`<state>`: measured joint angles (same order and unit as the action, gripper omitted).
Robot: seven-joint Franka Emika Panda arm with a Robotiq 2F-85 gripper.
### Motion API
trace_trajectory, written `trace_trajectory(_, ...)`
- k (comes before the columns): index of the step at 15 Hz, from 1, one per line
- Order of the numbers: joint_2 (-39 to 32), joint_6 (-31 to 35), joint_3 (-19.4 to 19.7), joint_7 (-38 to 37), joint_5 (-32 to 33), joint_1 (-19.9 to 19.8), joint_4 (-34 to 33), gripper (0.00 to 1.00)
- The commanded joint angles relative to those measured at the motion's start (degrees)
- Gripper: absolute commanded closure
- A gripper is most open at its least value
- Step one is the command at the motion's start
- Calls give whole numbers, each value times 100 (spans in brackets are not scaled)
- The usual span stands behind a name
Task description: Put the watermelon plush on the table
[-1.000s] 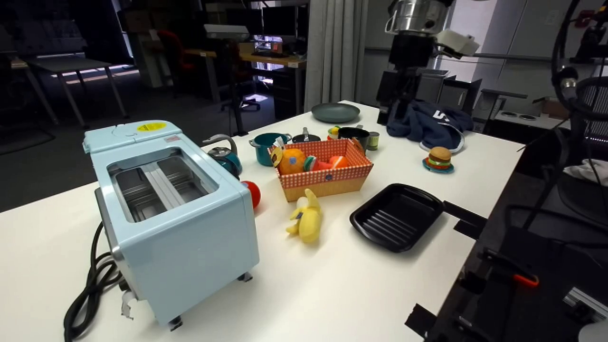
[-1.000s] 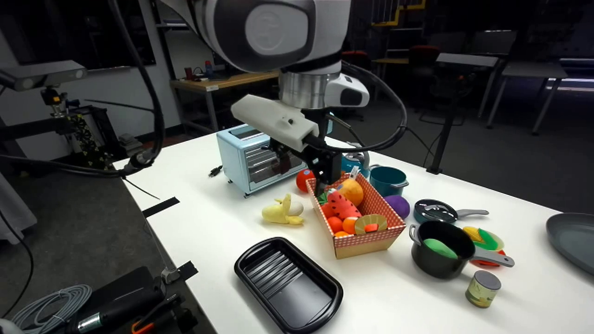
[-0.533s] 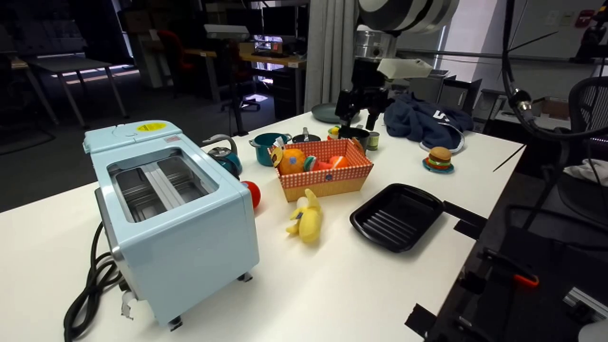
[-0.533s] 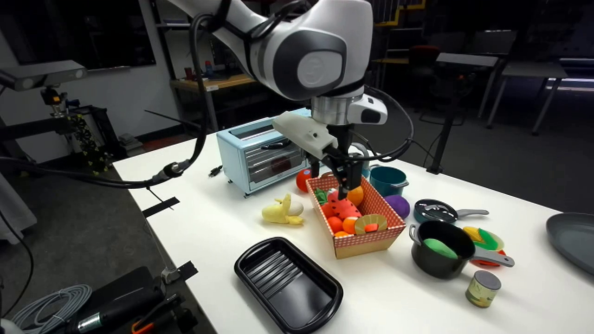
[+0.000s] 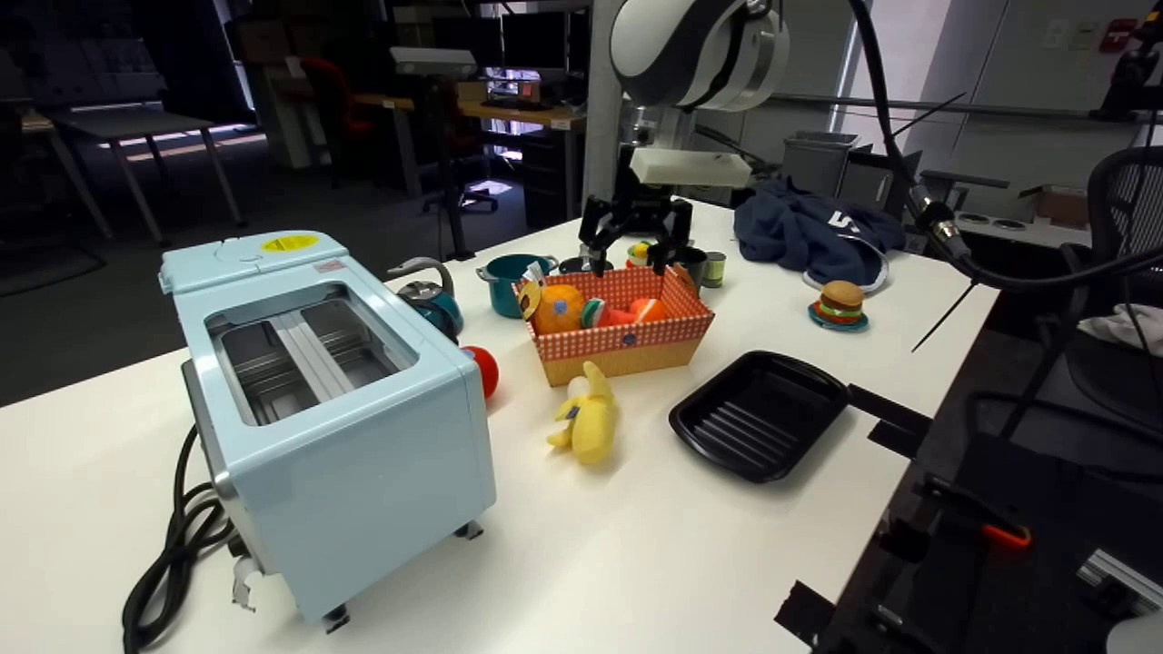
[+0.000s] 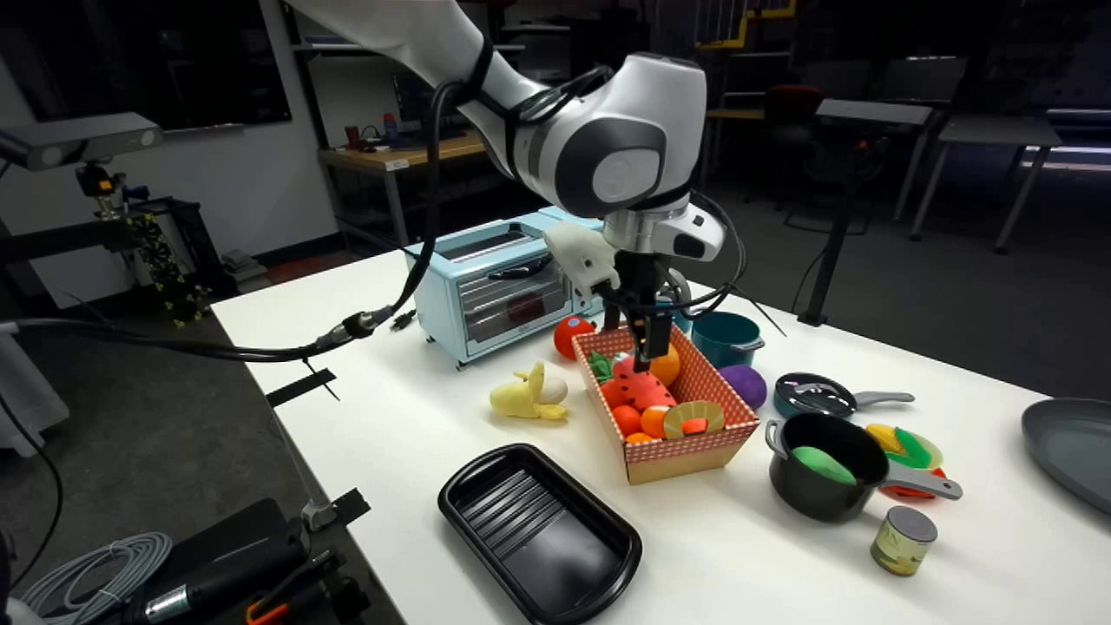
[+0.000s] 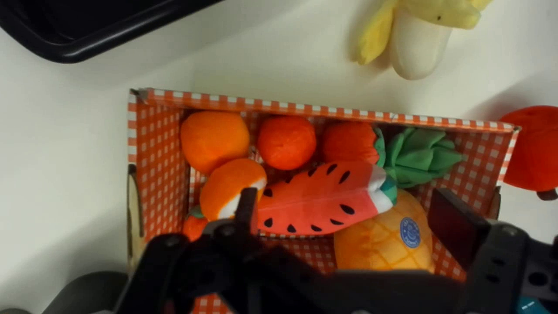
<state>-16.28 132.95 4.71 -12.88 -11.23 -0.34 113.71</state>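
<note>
The table [image 5: 654, 554] is bright, the floor [image 5: 300, 218] dim.

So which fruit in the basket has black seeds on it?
The watermelon plush, the long pink wedge near the middle of the checked basket. Its black seeds set it apart: the other toy fruits show none.

In the wrist view, the gripper [image 7: 353, 218] hides part of the basket [image 7: 161, 174] from us, and the top edge crops the black tray [image 7: 87, 39]; in an exterior view, we see only part of the watermelon plush [image 5: 616, 316]
</note>
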Motion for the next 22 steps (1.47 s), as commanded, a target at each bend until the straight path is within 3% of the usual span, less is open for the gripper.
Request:
trace_trajectory(1,-678,268,-83,-612,49,74,-660,0)
trace_trajectory(5,-1242,100,-72,-979,133,170,-1097,0)
trace_trajectory(8,-1486,-31,-93,-850,161,164,-1246,0)
trace_trajectory(9,-1543,-55,-108,-781,151,146,-1276,25)
trace_trajectory(11,-1586,-84,-101,-707,179,133,-1306,34)
trace_trajectory(18,-1269,-708,-236,297,347,-60,-1205,88)
trace_trajectory(20,-1124,-846,-315,811,313,-133,-1158,100)
trace_trajectory(22,-923,-986,-357,1229,357,-146,-1119,96)
